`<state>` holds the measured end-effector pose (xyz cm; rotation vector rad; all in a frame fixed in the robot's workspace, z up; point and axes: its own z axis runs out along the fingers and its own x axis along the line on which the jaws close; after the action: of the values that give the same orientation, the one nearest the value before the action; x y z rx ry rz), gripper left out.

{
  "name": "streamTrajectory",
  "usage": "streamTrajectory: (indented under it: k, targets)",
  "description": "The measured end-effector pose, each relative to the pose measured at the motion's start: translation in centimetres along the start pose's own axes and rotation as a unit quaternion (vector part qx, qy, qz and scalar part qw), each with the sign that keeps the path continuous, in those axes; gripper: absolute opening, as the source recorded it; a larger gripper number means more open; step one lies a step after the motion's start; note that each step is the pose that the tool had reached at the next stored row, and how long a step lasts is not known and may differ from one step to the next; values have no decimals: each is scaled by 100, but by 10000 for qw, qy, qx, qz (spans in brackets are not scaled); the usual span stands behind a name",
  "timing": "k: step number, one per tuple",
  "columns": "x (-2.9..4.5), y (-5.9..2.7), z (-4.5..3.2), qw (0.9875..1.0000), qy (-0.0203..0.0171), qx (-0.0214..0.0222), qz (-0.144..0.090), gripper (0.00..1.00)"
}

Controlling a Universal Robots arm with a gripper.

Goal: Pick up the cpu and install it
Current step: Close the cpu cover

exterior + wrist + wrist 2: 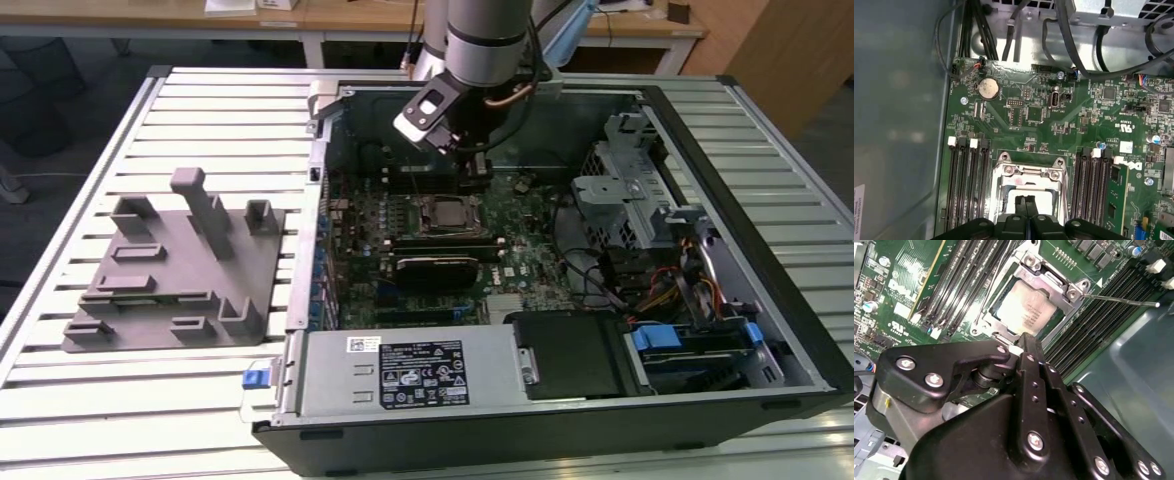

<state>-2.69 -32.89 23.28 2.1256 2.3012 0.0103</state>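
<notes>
The cpu (1026, 310), a pale silver square chip, lies inside the motherboard's socket with the metal frame (1074, 292) around it. A thin lever rod (1124, 301) sticks out sideways from the socket. My gripper (1023, 340) hovers just above the socket's edge, its two black fingers pressed together with nothing between them. In the first wrist view the fingertips (1022, 204) meet over the pale chip (1009, 192) inside the frame (1029, 172). In the exterior view the gripper (467, 168) hangs inside the open computer case, a little beyond the socket (447, 212).
Memory slots (966, 185) flank the socket on both sides. A grey plastic holder with upright posts (174, 270) sits on the slatted table at the exterior view's left. Drive cages and cables (641, 210) fill the case's right side, with the power supply (414, 375) in front.
</notes>
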Motion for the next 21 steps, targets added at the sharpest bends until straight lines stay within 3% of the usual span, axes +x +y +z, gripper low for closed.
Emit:
streamTrajectory:
  k: [7, 16, 21]
  targets:
    - [-6, -42, 2, 10000, 0, 0, -9, 11]
    - [4, -181, 9, 10000, 0, 1, -12, 11]
    - [5, -195, 11, 10000, -1, 1, -13, 11]
